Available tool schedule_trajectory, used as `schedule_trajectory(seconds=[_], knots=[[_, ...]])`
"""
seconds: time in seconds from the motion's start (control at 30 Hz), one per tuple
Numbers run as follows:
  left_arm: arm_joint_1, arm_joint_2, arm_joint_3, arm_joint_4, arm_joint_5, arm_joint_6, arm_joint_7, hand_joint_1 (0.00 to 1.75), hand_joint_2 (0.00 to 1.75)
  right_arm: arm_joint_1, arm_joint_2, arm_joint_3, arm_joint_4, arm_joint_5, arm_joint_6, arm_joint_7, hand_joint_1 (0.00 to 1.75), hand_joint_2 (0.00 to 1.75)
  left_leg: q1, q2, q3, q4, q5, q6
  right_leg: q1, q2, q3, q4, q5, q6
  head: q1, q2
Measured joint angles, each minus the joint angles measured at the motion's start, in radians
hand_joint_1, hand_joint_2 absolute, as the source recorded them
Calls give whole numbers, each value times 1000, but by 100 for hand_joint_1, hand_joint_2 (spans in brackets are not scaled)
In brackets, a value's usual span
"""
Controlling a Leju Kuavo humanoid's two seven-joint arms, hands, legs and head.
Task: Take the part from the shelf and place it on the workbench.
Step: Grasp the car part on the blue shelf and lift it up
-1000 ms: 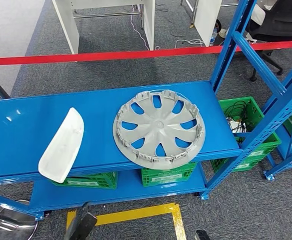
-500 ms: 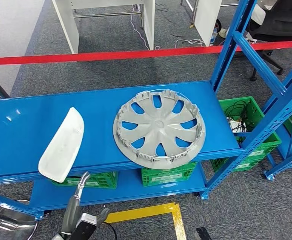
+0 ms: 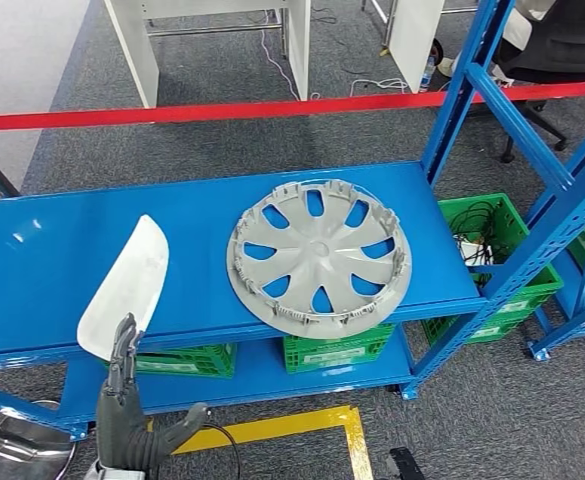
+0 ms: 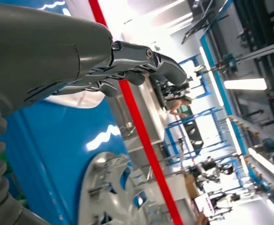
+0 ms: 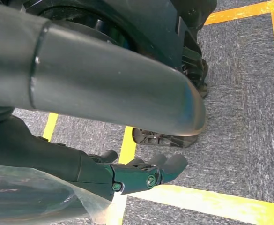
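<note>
Just below the shelf's (image 3: 198, 215) front edge, the left hand (image 3: 127, 405) is raised, fingers spread, holding nothing. Step in hand, I judge: the reach. Next it must rise and close on the white panel (image 3: 125, 290), which lies on the shelf directly above the fingertips, apparently not touching. The hubcap (image 3: 319, 255) lies off to the hand's right.

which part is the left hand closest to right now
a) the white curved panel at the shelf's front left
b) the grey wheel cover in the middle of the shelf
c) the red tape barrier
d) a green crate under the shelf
a: in the head view the left hand rises with open fingers just below the near end of the white curved panel, well left of the wheel cover.
</note>
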Motion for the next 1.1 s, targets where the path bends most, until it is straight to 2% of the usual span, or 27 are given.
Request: schedule_trajectory(seconds=[0.2, 0.3, 0.4, 0.53, 0.73, 0.9, 1.1], knots=[[22, 5, 3, -40, -115, 78, 12, 0, 175, -1, 0, 7, 2, -2, -1, -2, 0, 0, 0, 0, 0, 0, 0, 0, 0, 0, 0, 0, 0, 0, 0, 0], [52, 7, 27, -54, -277, 137, 79, 0, 175, 2, 0, 7, 4, -6, -1, -9, 0, 0, 0, 0, -1, 0, 0, 0, 0, 1, -1, 0, 0, 0, 0, 0], [92, 7, 93, -63, -443, 159, 145, 0, 175, 7, 0, 7, 7, -11, -1, -12, 0, 0, 0, 1, -1, 0, 0, 0, 0, 1, -1, 0, 0, 0, 0, 0], [117, 5, 181, -65, -496, 165, 170, 0, 175, 8, 0, 7, 10, -14, -1, -12, 0, 0, 0, 1, -1, 0, 0, 0, 0, 0, -4, 0, 0, 0, 0, 0], [148, -17, 295, -65, -666, 166, 255, 0, 175, 9, 0, 7, 13, -18, -4, -12, 0, 0, 0, 1, -1, 0, 0, 0, 0, 1, -5, 0, 0, 0, 0, 0], [160, -35, 388, -59, -692, 166, 269, 0, 175, 10, 0, 7, 14, -20, -4, -12, 0, 0, 0, 1, -1, 0, 0, 0, 0, 1, -5, 0, 0, 0, 0, 0], [164, -48, 432, -53, -692, 166, 270, 0, 175, 11, 0, 7, 14, -21, -4, -12, 0, 0, 0, 1, -1, 0, 0, 0, 0, 1, -5, 0, 0, 0, 0, 0]])
